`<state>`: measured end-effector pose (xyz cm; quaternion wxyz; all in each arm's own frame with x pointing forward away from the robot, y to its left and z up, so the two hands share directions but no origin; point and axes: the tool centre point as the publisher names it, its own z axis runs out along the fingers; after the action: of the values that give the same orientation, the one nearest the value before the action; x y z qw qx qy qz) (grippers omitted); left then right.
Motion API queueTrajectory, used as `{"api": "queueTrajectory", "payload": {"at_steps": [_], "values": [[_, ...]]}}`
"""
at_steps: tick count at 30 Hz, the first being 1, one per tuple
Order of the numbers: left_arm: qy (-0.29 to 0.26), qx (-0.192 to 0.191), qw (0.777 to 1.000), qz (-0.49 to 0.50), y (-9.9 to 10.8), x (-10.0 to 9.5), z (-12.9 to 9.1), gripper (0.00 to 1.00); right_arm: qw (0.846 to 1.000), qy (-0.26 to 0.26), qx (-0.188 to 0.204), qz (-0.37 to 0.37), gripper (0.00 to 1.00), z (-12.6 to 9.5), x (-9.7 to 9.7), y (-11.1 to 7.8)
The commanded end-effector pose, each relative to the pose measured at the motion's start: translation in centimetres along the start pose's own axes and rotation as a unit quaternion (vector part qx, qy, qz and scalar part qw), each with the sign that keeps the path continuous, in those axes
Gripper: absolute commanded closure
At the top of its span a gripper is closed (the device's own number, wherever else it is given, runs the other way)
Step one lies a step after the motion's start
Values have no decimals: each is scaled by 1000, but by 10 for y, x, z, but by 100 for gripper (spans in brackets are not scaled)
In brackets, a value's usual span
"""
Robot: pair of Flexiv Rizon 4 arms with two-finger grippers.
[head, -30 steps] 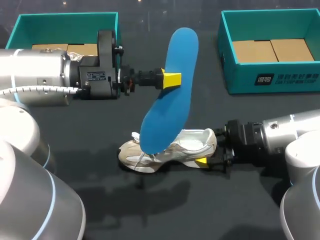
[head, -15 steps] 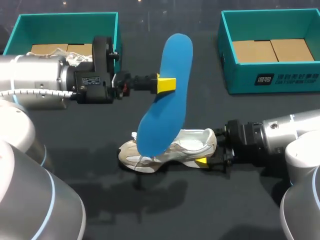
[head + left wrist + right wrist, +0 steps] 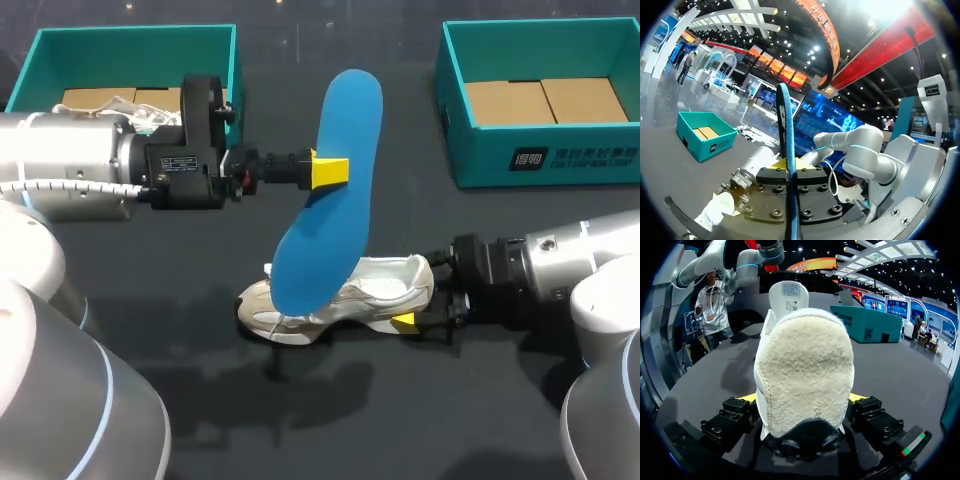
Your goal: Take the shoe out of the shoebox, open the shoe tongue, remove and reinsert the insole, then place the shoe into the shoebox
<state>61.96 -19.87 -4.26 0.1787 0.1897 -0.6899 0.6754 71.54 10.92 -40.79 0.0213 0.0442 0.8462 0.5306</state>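
Left claw [image 3: 330, 170]: pinching the blue insole [image 3: 335, 215] mid-length, its lower end over the shoe [image 3: 385, 285].
Right claw [image 3: 802, 399]: clamped on the shoe's heel, on the bench [image 3: 180, 330].
Reinsertion: probably best to feed the lower end in first, with the heel steadied.

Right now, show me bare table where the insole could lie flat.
Bare table lies between the raised insole and the right shoebox, and along the near edge in front of the shoe. The middle is crowded: the left hand holds the insole over the shoe, gripped by the right hand.
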Motion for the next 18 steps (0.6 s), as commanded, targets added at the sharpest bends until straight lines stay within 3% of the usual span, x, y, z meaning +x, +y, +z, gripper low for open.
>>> {"api": "queueTrajectory", "payload": {"at_steps": [1, 12, 18], "values": [[-1, 2, 1000, 0, 2, 1, 0, 100, 999, 9, 49, 11, 0, -9, -1, 8], [-1, 2, 1000, 0, 2, 1, 0, 100, 983, 31, 172, 50, 0, -35, 5, 11], [-1, 2, 1000, 0, 2, 1, 0, 100, 963, 39, 260, 62, 0, -54, 9, 24]]}}
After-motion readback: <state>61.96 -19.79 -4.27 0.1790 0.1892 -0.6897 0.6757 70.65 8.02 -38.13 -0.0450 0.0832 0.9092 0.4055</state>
